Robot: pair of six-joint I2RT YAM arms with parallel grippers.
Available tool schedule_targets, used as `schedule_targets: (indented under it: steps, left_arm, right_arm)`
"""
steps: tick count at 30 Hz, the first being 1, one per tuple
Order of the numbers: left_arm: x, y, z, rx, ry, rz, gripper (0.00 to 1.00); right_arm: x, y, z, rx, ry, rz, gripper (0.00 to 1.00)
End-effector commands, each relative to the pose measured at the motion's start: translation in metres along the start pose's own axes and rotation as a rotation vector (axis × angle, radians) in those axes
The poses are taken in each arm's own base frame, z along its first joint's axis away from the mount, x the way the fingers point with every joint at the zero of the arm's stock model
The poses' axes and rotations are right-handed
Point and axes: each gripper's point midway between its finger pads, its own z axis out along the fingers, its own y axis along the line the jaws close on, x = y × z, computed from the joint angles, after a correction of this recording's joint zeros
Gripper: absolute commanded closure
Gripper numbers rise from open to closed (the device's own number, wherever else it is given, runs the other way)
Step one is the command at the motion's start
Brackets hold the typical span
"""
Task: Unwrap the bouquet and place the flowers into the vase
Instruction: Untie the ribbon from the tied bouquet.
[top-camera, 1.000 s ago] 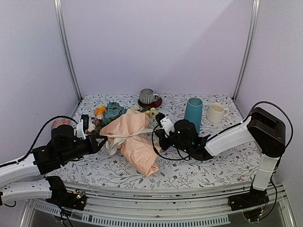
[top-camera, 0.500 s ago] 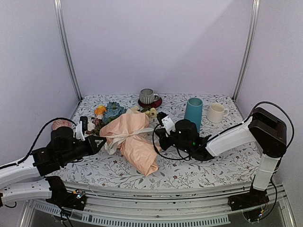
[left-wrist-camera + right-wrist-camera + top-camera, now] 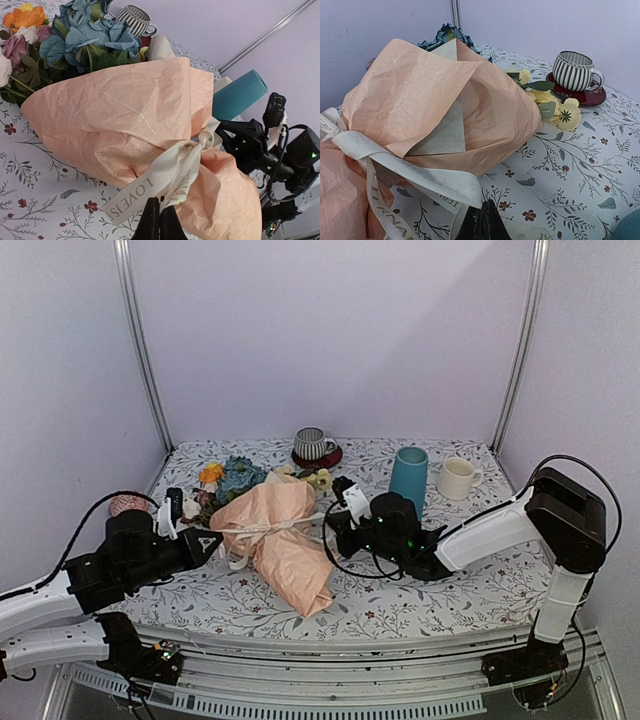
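Pinching opposite tails of the cream ribbon, the left gripper and the right gripper each had their fingers clamped tight on the fabric near the front of the table. The bouquet lay on its side between them. The tie at the paper's waist had not come loose (whether it was a bow or a hard knot could not be told), and the peach wrap was closed around the stems. By that reading the step in hand was the untying. It would go best as one steady pull, each arm drawing its tail straight out and away from the other, low over the cloth, so that the tie slipped rather than the whole bundle sliding or lifting. A jerk risked cinching the knot or tearing the paper. Beyond the wrap, the flowers spilled from its open end towards the back left. Further off, the vase stood upright, apart from the bouquet and behind the right arm. The cream mug stood beside it and the striped cup at the rear.
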Motion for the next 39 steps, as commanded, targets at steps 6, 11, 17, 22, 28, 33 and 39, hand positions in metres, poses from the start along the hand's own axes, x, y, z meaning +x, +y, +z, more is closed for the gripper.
schedule_targets:
  steps: [6, 11, 17, 22, 28, 33, 39]
  left_arm:
    - [-0.026, 0.033, -0.017, -0.139, -0.154, -0.050, 1.00]
    - [-0.029, 0.035, -0.023, -0.139, -0.178, -0.065, 1.00]
    - [-0.030, 0.041, -0.027, -0.156, -0.194, -0.084, 1.00]
    - [-0.031, 0.044, -0.030, -0.165, -0.208, -0.095, 1.00]
    - [-0.027, 0.038, -0.026, -0.121, -0.196, -0.081, 1.00]
    - [-0.017, 0.023, -0.013, -0.040, -0.141, -0.039, 1.00]
    - [-0.004, 0.028, 0.002, -0.101, -0.053, -0.009, 1.00]
  right_arm:
    - [0.018, -0.089, -0.014, 0.299, 0.053, 0.075, 0.99]
    - [0.019, -0.090, -0.015, 0.302, 0.055, 0.082, 0.99]
    - [0.019, -0.093, -0.016, 0.307, 0.053, 0.096, 0.99]
    - [0.019, -0.096, -0.017, 0.313, 0.051, 0.108, 0.99]
    - [0.015, -0.085, -0.014, 0.243, 0.047, 0.104, 0.99]
    - [0.004, -0.015, -0.011, -0.154, 0.031, 0.020, 0.93]
    - [0.011, 0.031, -0.011, -0.332, 0.048, -0.095, 0.69]
